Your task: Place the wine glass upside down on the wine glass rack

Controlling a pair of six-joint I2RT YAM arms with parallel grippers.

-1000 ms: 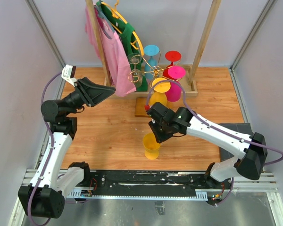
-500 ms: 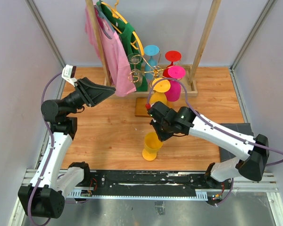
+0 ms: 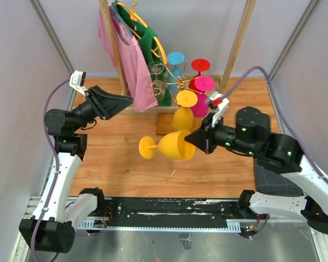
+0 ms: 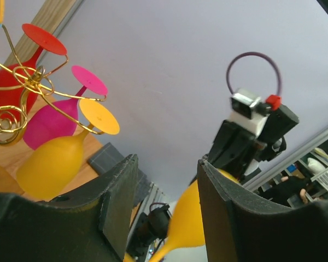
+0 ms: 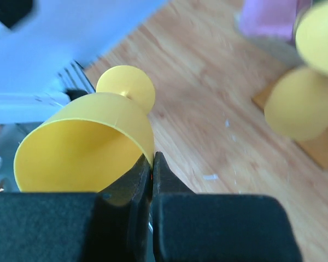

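— So, where is the wine glass (image 3: 172, 145) right now?

— Off the counter (image 3: 126, 158), in the air over its middle, a little toward the near edge. It lies on its side, foot pointing toward the left edge and mouth toward the right arm.

— And what has it?

— The right claw (image 3: 194, 143), pressed together on the rim. The wrist view shows its fingers (image 5: 145, 180) pinching the thin bowl wall at the lip.

— The other one?

— The left claw (image 4: 164, 202) is by the far-left corner, jaws spread, nothing between them.

— How do you think the glass handles?

— It looks like yellow plastic: light, stiff, smooth, unlikely to shatter. My worry is the hold. A pinch on a slick, thin rim leaves the whole glass hanging out sideways, so it could swivel or slide in the grip if it bumps anything.

— A better spot?

— Perhaps, but the rim keeps the stem and foot free, and those must slip into a wire arm of the wine glass rack (image 3: 172, 83), which stands mid-counter near the far edge.

— Any room there?

— Another yellow glass (image 3: 183, 115) hangs on the near side, foot up. I cannot tell which arm is free.
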